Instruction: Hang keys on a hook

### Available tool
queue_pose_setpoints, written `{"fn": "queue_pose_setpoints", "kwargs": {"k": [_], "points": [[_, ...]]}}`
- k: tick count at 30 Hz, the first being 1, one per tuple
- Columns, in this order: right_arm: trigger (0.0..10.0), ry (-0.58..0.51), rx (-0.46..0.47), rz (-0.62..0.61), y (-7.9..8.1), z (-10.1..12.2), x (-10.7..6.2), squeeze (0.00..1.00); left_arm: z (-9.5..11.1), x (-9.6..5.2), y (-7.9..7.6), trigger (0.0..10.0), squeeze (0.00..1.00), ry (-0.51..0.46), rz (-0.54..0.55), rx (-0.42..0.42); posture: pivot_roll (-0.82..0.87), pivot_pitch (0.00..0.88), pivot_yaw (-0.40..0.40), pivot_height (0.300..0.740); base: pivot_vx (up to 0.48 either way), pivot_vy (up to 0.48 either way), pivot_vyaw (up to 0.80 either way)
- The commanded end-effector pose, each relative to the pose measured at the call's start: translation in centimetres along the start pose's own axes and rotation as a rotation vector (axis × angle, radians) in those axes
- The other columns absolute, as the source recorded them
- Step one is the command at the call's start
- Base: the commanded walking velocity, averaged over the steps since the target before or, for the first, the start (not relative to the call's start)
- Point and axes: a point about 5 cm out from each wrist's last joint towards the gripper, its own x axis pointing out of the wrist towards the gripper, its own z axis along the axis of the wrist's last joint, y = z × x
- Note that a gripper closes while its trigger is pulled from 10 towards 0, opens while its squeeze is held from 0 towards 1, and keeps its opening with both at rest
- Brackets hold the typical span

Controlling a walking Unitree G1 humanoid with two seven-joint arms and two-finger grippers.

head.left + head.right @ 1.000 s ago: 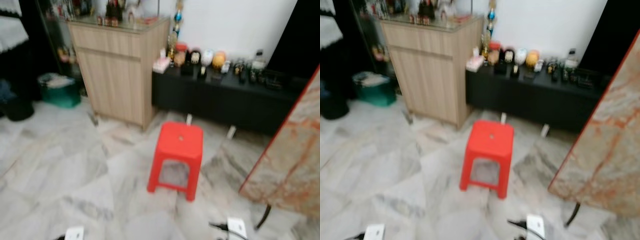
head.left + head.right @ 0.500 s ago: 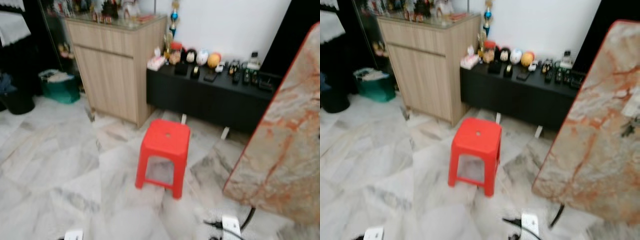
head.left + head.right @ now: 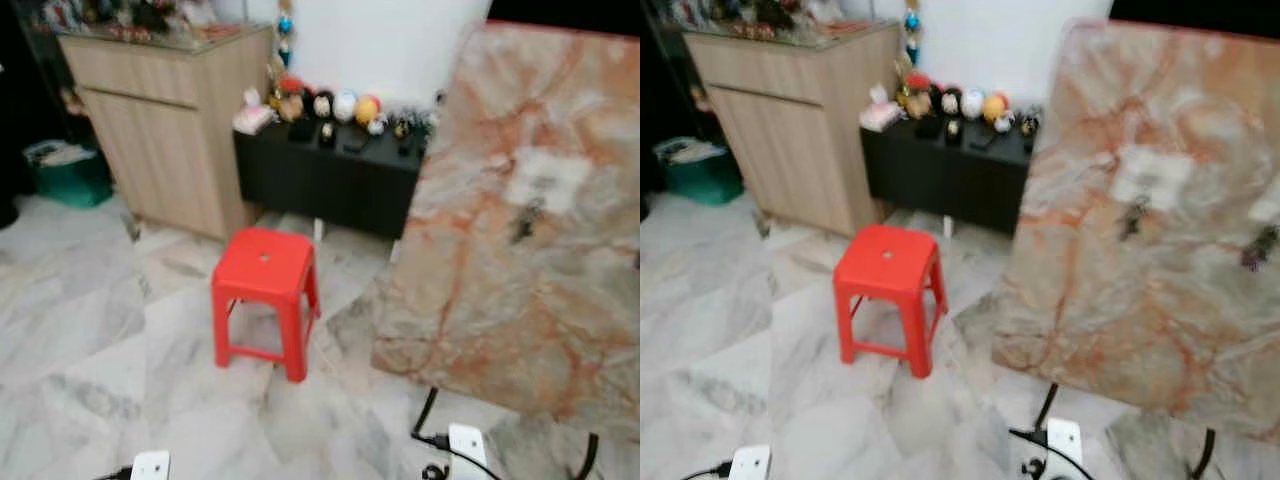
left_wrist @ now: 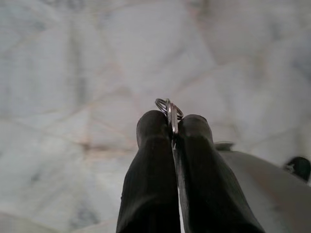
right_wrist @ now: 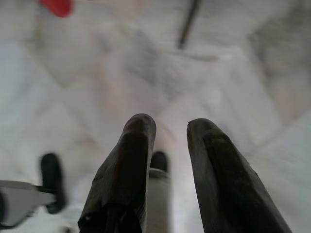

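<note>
Left gripper (image 4: pixel 172 124): black fingers pinched on silver key ring (image 4: pixel 169 110), above grey marble floor (image 3: pixel 90 340).
Right gripper (image 5: pixel 170 128): fingers spread, nothing held, pointing at floor.
Mid-ground: red plastic stool (image 3: pixel 264 295); tilted orange-veined marble slab (image 3: pixel 520 230).
Far: light wooden cabinet (image 3: pixel 165 130); low black shelf (image 3: pixel 325 175) with small ornaments.

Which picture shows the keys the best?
The left wrist view. There the key ring sits close up, pinched between the two black fingers of the left tool, over the marble floor. The two eye views look at the red stool and the marble board instead. The right wrist view shows the right tool open.
</note>
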Motion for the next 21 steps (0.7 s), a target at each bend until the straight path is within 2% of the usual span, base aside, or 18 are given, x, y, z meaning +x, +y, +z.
{"fn": "queue_pose_setpoints", "kwargs": {"k": [1,11,21], "points": [[10.0,-0.012,0.007,-0.008,-0.29,0.48,0.01,0.0,-0.67,-0.11,-0.14,10.0,0.0,0.023,-0.002,-0.002,0.07,0.0,-0.026,0.74,0.0,-0.469,0.0],[10.0,-0.011,-0.004,0.003,0.06,0.61,0.05,0.0,-0.66,-0.05,-0.62,10.0,0.0,0.029,-0.01,-0.007,0.07,0.0,-0.039,0.74,0.0,-0.469,0.0],[10.0,-0.019,0.015,-0.003,0.06,0.77,0.06,0.0,-0.66,-0.03,-1.09,10.0,0.0,0.029,-0.023,0.021,0.06,0.0,-0.037,0.74,0.0,-0.471,0.0]]}}
